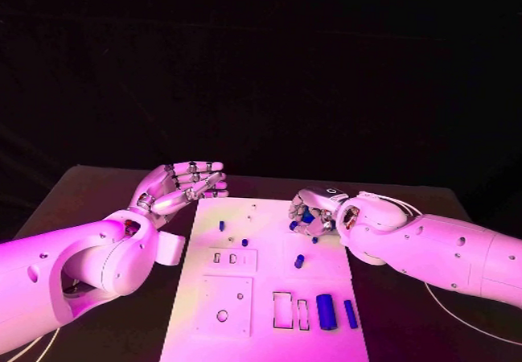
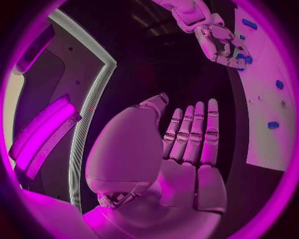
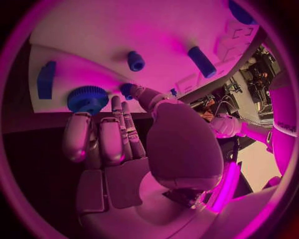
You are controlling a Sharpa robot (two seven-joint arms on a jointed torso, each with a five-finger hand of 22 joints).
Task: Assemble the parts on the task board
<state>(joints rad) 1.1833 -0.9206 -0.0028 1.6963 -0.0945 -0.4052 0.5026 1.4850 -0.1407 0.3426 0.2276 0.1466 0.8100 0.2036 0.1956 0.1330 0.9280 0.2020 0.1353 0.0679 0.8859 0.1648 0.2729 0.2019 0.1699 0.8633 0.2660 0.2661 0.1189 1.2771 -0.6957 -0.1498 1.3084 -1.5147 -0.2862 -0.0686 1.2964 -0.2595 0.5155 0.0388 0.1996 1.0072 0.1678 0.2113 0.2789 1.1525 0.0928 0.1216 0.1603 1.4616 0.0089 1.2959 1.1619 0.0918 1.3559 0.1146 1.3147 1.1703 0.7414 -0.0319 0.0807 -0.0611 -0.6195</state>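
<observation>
The white task board (image 1: 266, 342) lies in the middle of the black table. My right hand (image 1: 315, 211) hovers low over its far right part, fingers curled; thumb and fingertips close on a small blue part (image 3: 126, 89). A blue toothed wheel (image 3: 87, 98) lies on the board just past those fingertips, with a blue block (image 3: 45, 79) beside it. My left hand (image 1: 179, 185) is raised beside the board's far left corner, flat and empty with its fingers (image 2: 196, 129) stretched out. The left wrist view shows the right hand (image 2: 224, 47) over the board (image 2: 261, 99).
Small blue pegs (image 1: 222, 225) (image 1: 245, 242) and a short cylinder (image 1: 299, 262) stand mid-board. A thick blue cylinder (image 1: 325, 311) and a blue bar (image 1: 350, 314) lie near the front right, beside rectangular slots (image 1: 282, 309). A square plate with a hole (image 1: 221, 315) is at the front left.
</observation>
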